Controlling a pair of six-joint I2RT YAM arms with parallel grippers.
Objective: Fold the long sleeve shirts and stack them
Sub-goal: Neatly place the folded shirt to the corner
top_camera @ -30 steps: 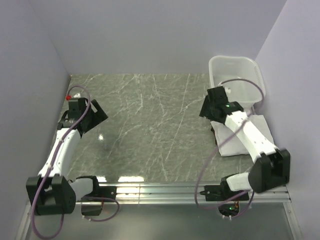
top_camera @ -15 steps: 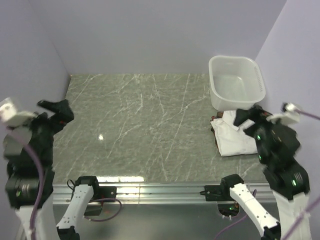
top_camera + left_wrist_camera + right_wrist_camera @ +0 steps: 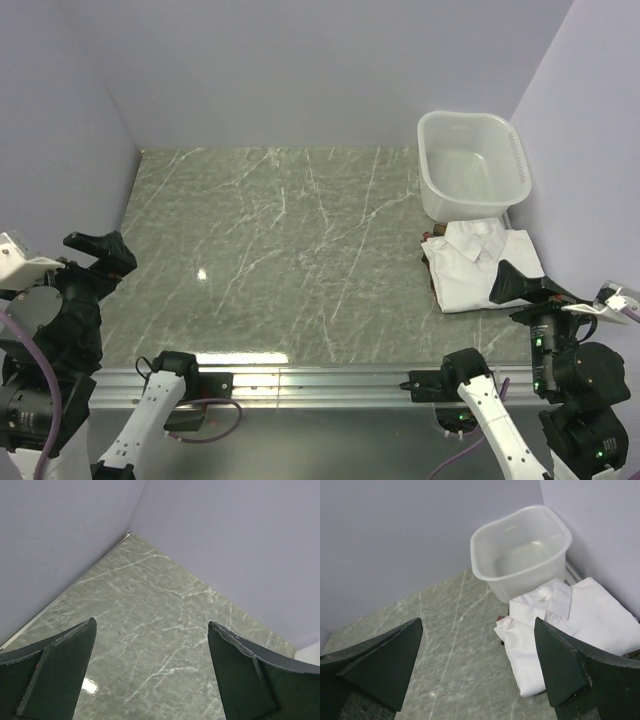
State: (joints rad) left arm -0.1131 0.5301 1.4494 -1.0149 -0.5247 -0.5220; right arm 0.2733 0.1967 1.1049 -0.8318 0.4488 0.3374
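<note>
Black and spread wide, my left gripper [image 3: 151,625] holds nothing, and my right gripper [image 3: 478,622] is just as wide and just as bare. A second ago both arms reached out over the table [image 3: 280,230], the right one above the shirts and the left one near the far-left wall. Now both are drawn back and raised at the near edge, left gripper [image 3: 100,252] at the left side and right gripper [image 3: 512,282] at the right. In the top view I can make out only one finger of the right gripper.

With my right arm mostly out of the way, the white shirt [image 3: 480,265] shows except where my finger covers part of its right side. It lies folded on the right side of the table, collar toward the basin [image 3: 430,190], and its far edge touches or sits just beside the basin's near wall. From my right wrist the white shirt [image 3: 560,625] is cut off at the right by my finger. A small dark reddish bit [image 3: 499,617] pokes out at its left edge; I cannot tell what it is. Behind it the basin [image 3: 520,582] stands in the far-right corner.
</note>
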